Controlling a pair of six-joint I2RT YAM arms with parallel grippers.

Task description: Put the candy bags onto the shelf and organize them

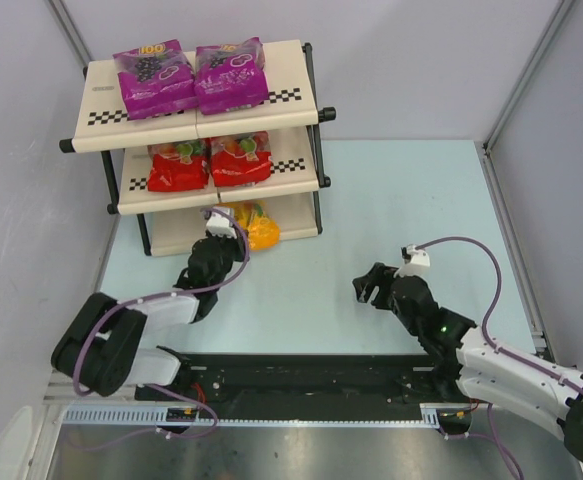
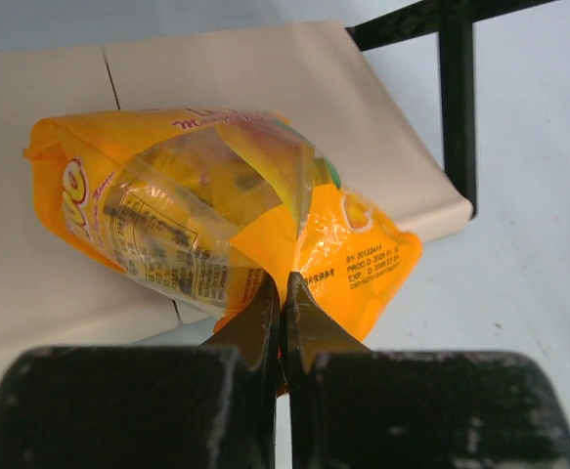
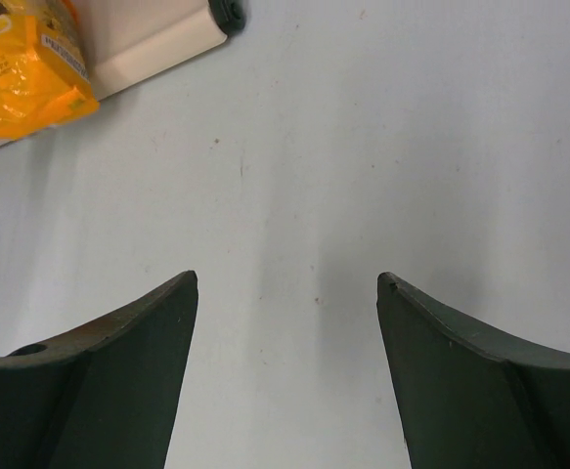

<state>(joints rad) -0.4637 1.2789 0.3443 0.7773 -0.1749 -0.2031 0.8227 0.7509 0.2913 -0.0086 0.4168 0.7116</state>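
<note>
The left gripper has its fingers pressed together on the near edge of the orange-yellow candy bag. The bag lies on the lowest board of the shelf, overhanging its near edge, left of the black frame post. Two magenta bags sit on the top tier and two red bags on the middle. The right gripper hovers with its fingers wide over the table, well to the right.

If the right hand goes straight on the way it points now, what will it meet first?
Probably only the bare table: the open right hand aims at it. The orange bag and the shelf lie left of that line, though depth is unclear.
</note>
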